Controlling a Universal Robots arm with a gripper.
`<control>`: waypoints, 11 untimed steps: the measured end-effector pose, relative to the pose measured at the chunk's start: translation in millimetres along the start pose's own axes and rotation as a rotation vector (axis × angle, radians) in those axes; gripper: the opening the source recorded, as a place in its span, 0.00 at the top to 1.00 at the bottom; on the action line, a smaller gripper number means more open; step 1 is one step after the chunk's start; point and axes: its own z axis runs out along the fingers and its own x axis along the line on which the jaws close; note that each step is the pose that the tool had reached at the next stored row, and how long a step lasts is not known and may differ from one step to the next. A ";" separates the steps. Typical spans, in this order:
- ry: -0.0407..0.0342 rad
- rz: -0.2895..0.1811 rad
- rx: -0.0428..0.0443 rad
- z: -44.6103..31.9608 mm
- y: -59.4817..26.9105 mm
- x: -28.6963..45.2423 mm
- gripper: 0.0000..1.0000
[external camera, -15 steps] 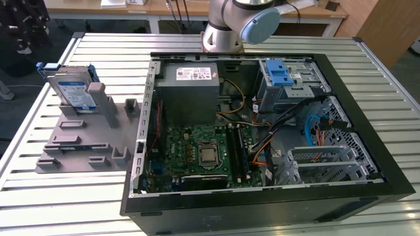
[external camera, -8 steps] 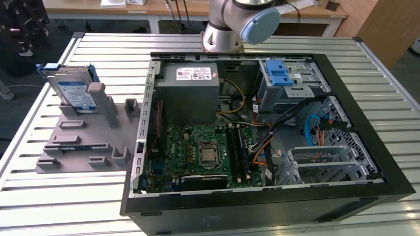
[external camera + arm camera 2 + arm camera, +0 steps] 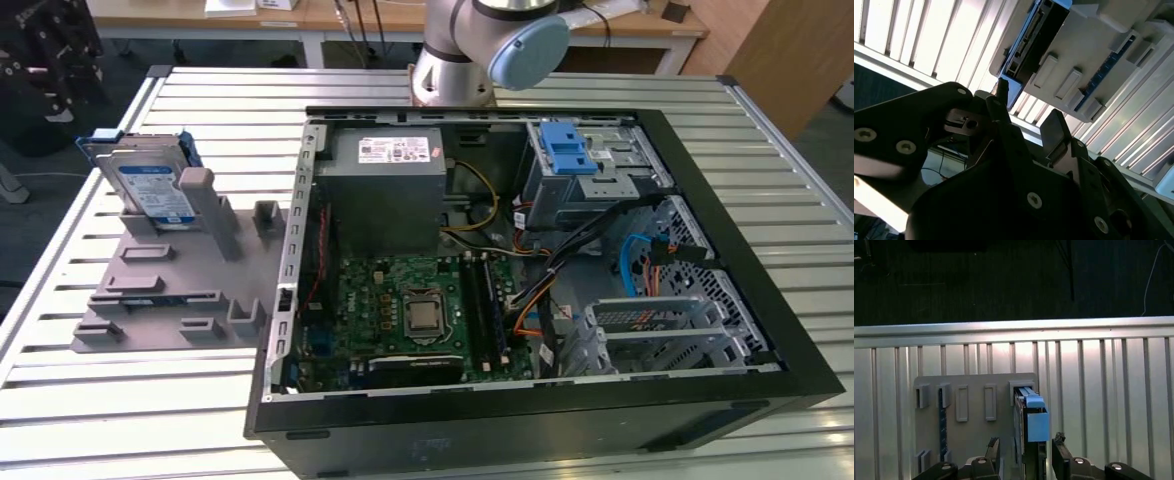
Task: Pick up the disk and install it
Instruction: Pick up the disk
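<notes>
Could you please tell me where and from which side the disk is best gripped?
Probably by its two broad faces near the top edge, coming straight down. The disk stands on edge in the grey stand, whose posts hold its lower part, leaving the top free. In the first wrist view the gripper has its jaws apart, to either side of the thin edge.
</notes>
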 end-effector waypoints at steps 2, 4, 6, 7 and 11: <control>-0.0003 -0.001 -0.0002 1.3 0.0 0.1 0.47; -0.0006 -0.003 -0.0008 3.0 0.0 0.1 0.45; -0.0003 -0.006 -0.0027 5.0 -0.1 0.2 0.40; -0.0004 -0.009 -0.0029 6.0 -0.1 0.2 0.40; -0.0003 -0.023 -0.0034 8.3 0.0 -0.7 0.40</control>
